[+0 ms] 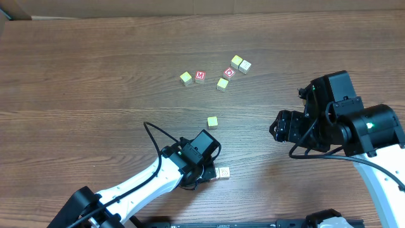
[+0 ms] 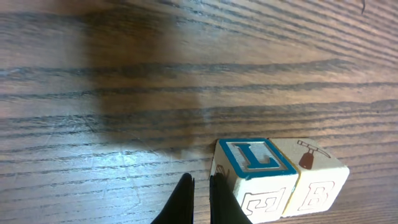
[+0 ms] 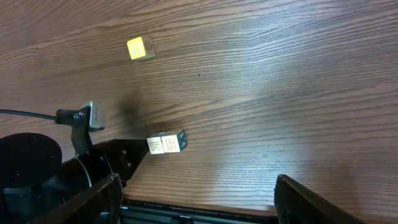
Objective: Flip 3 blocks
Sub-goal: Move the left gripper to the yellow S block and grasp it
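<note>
Blocks first: two pale ones sit touching side by side on the near side of the table (image 1: 95, 76), the L block (image 2: 255, 168) and the B block (image 2: 316, 177). The yellow block (image 1: 212, 121) lies apart from them, toward the table's middle. The other cubes (image 1: 200, 76) cluster further back, and I leave those alone.

The left gripper (image 2: 200, 190) is pinched fully closed and holds nothing. Its fingertips (image 2: 219, 200) are down near table level, right against the L block's free side. Whether they actually touch it I can't confirm. The right gripper (image 3: 198, 186) is spread wide and empty, off to the right and well clear of all three.

My read is that I'm about to leave the L block, open the left gripper and go to the yellow block. I'd catch the yellow block high on its side, or hook under its bottom edge and lift, moving slowly. If it starts sliding, I'd back off and try from another side. I'd want a new face on top before going on to the next block.
</note>
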Motion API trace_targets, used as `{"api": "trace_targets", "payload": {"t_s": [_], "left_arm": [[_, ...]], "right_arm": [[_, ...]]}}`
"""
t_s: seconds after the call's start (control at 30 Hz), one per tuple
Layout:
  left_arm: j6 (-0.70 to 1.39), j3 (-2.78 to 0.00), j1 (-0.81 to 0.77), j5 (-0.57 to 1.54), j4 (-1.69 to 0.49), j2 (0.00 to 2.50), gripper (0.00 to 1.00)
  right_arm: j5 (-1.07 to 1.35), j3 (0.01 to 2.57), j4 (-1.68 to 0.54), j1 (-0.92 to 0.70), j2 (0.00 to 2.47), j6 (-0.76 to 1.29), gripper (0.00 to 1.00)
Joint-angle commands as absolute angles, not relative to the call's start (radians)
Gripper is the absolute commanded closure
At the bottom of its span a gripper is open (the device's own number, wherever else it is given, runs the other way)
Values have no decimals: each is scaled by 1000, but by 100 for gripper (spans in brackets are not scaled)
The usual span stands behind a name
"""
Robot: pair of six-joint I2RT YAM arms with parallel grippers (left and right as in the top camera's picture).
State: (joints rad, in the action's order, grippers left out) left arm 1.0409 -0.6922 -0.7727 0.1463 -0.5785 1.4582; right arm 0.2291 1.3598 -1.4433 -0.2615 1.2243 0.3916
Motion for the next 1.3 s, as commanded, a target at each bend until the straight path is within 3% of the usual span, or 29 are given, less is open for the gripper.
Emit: {"api": "trace_targets", "payload": {"t_s": [0.0, 0.2, 0.47, 0.53, 0.6, 0.7, 0.8, 0.9, 1.27], "left_arm": [[1063, -690, -778, 138, -579, 1465, 96], [1026, -690, -772, 101, -590, 1464, 96], [893, -718, -727, 94, -595, 1464, 85], [823, -755, -704, 77, -597, 1464, 76], [741, -803, -683, 68, -595, 1464, 58], [615, -886, -640, 68, -600, 1465, 45], [540, -956, -598, 67, -614, 1477, 39], [519, -1013, -557, 71, -617, 1520, 35], [471, -1190, -545, 144, -610, 1859, 36]], "right_arm": [[229, 1381, -1446, -260, 1225, 388, 21], [229, 1381, -1446, -260, 1225, 388, 21], [229, 1381, -1446, -260, 1225, 387, 21], [229, 1381, -1446, -260, 1225, 384, 21], [229, 1381, -1446, -260, 1225, 385, 21], [229, 1381, -1442, -260, 1225, 385, 17], [229, 1381, -1436, -260, 1225, 385, 16], [229, 1381, -1431, -260, 1225, 384, 16], [229, 1381, -1426, -260, 1225, 384, 16]]}}
